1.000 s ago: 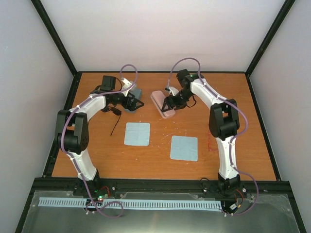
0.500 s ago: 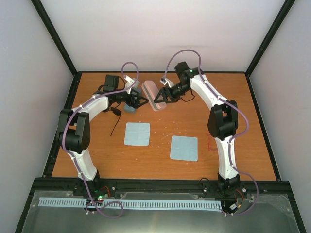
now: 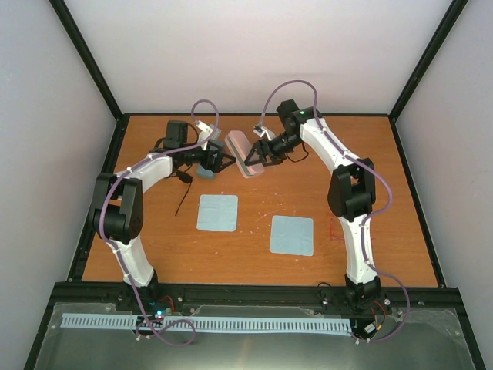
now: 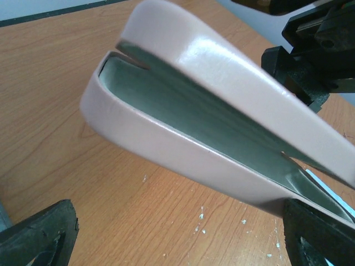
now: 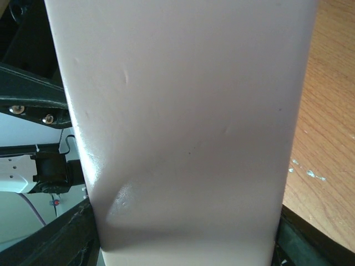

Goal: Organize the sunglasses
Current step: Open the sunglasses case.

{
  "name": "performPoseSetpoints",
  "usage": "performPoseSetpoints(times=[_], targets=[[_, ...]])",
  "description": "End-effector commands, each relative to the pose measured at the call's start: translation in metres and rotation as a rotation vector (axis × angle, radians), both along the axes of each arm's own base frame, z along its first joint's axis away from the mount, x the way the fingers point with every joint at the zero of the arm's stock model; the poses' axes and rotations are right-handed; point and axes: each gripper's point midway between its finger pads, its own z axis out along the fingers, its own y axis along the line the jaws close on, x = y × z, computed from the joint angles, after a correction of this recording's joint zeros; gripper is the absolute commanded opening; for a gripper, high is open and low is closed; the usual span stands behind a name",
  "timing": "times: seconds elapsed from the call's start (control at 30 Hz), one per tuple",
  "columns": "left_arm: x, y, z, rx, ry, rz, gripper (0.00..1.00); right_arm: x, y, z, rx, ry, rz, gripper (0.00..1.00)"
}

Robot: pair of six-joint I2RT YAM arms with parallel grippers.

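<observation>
My right gripper (image 3: 253, 158) is clamped on the pink case (image 3: 240, 152), lifted at the far middle, gaping and seemingly empty; my left gripper (image 3: 223, 160) faces it, jaws apart; the black pair (image 3: 183, 179) lies left, the red pair (image 3: 333, 227) right; casing both remains, I judge.
</observation>
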Motion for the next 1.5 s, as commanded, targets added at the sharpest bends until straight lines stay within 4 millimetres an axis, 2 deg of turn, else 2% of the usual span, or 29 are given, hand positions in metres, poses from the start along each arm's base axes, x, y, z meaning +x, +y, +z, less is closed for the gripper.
performPoseSetpoints(times=[0.0, 0.2, 0.4, 0.73, 0.97, 1.47], targets=[[0.002, -0.005, -0.009, 0.002, -0.023, 0.001, 1.00, -0.014, 0.019, 0.033, 0.127, -0.002, 0.059, 0.32], [0.001, -0.007, -0.022, 0.036, -0.043, -0.005, 0.99, -0.020, 0.024, 0.044, 0.179, 0.015, 0.079, 0.29], [0.003, -0.013, -0.032, 0.051, -0.066, -0.009, 0.99, -0.035, 0.032, 0.054, 0.235, 0.054, 0.115, 0.18], [0.002, -0.019, -0.052, 0.102, -0.091, -0.029, 0.99, -0.057, 0.034, 0.057, 0.246, 0.102, 0.135, 0.18], [-0.004, -0.019, -0.068, 0.142, -0.102, -0.049, 0.99, -0.060, 0.033, 0.065, 0.258, 0.108, 0.132, 0.17], [-0.007, -0.022, -0.080, 0.186, -0.137, -0.068, 0.99, -0.071, 0.034, 0.076, 0.295, 0.142, 0.146, 0.17]])
